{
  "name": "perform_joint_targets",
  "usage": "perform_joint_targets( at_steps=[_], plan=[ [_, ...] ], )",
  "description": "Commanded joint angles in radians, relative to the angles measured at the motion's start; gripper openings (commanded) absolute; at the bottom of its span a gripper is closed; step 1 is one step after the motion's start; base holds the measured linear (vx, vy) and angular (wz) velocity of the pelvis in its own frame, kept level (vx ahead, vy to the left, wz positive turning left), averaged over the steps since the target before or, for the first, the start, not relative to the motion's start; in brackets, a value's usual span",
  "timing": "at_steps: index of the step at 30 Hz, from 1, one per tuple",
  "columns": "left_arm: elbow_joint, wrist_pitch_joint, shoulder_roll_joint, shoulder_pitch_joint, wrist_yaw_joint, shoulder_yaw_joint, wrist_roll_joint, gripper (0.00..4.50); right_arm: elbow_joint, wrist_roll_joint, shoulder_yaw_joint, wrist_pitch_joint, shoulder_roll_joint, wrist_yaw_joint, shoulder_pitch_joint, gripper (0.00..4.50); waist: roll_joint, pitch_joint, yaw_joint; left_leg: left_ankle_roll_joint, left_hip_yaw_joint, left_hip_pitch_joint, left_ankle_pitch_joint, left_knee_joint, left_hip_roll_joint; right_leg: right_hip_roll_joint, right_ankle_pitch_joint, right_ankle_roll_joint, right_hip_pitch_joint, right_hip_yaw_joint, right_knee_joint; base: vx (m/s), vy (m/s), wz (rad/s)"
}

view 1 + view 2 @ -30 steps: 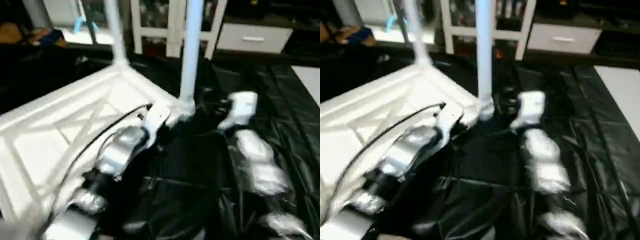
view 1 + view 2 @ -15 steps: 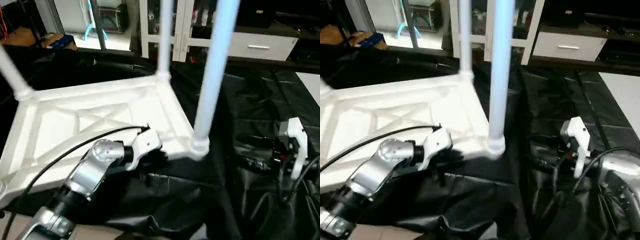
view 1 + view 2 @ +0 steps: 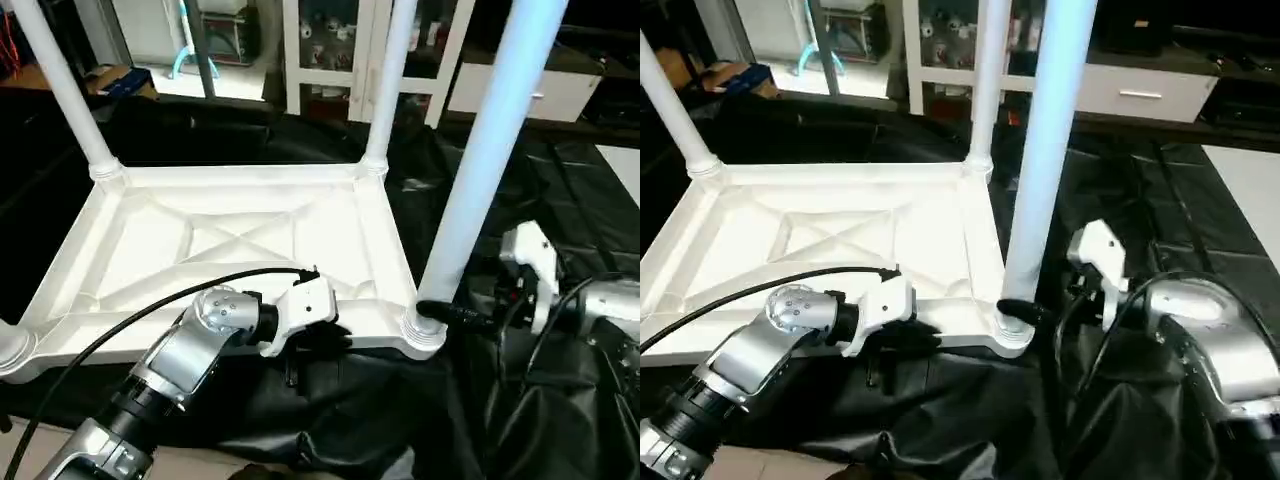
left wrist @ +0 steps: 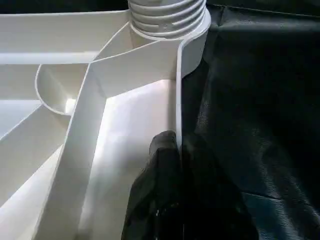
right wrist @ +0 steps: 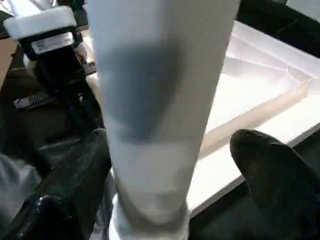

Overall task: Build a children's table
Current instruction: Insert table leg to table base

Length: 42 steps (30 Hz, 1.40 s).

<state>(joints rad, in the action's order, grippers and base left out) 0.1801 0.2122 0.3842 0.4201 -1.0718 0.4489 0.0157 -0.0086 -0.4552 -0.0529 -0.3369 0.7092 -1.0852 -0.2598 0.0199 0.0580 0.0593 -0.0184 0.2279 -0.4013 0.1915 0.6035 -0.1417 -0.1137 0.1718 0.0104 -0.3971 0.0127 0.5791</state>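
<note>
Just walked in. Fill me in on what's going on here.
A humanoid robot is assembling a children's table. The white top lies upside down on black sheeting, with legs standing in its corner sockets. The left gripper is pinched shut on the top's near rim. The right gripper stands open around the base of the near leg, fingers either side of it.

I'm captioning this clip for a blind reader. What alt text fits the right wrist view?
A white table leg stands upright between the right gripper's two open black fingers, which straddle it near its base. Behind it lies the upturned white tabletop on black sheeting, with the left gripper at the top's edge.
</note>
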Motion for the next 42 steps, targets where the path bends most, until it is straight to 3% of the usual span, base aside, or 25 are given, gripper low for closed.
perform_joint_targets(
  at_steps=[1,8,14,24,35,42],
  plan=[
    [-0.025,-0.034,-0.012,0.009,-0.011,0.004,0.013,0.0,0.016,0.003,-0.015,0.007,0.003,-0.034,-0.018,3.93,-0.016,-0.067,-0.005,-0.036,-0.047,0.043,0.229,-0.087,-0.088,-0.04,0.178,-0.216,0.019,-0.018,-0.053,0.0,0.0,0.0],
    [-0.022,-0.037,-0.013,0.009,-0.015,0.006,0.011,0.0,0.092,0.019,-0.044,0.03,-0.021,-0.085,-0.06,3.41,-0.014,-0.071,-0.006,-0.076,-0.045,0.04,0.16,-0.078,-0.087,-0.038,0.096,-0.253,0.026,-0.014,-0.042,0.0,0.0,0.0],
    [-0.027,-0.035,-0.008,0.005,-0.017,0.002,0.009,0.0,0.116,0.005,-0.058,-0.002,-0.018,-0.139,-0.084,2.95,-0.013,-0.067,-0.005,-0.063,-0.046,0.043,0.199,-0.082,-0.089,-0.038,0.146,-0.25,0.025,-0.015,-0.046,0.0,0.0,0.0],
    [-0.022,-0.038,-0.002,0.001,-0.011,0.0,0.001,0.0,0.119,-0.009,-0.039,-0.028,-0.029,-0.155,-0.073,2.08,-0.011,-0.067,-0.004,-0.066,-0.046,0.042,0.18,-0.08,-0.088,-0.038,0.116,-0.258,0.027,-0.014,-0.043,0.0,0.0,0.0],
    [-0.01,-0.025,-0.028,0.008,0.049,0.009,-0.036,0.0,0.117,-0.001,-0.024,-0.043,-0.074,-0.085,-0.051,1.92,-0.011,-0.064,-0.008,-0.035,-0.048,0.044,0.239,-0.085,-0.088,-0.038,0.19,-0.237,0.023,-0.016,-0.051,0.0,0.0,0.0],
    [0.024,0.015,-0.068,0.034,0.157,0.005,-0.088,0.0,0.11,0.005,0.004,-0.045,-0.112,-0.013,-0.031,1.91,-0.016,-0.065,-0.009,-0.02,-0.048,0.046,0.251,-0.086,-0.088,-0.038,0.22,-0.22,0.019,-0.017,-0.055,0.0,0.0,0.0]
  ],
)
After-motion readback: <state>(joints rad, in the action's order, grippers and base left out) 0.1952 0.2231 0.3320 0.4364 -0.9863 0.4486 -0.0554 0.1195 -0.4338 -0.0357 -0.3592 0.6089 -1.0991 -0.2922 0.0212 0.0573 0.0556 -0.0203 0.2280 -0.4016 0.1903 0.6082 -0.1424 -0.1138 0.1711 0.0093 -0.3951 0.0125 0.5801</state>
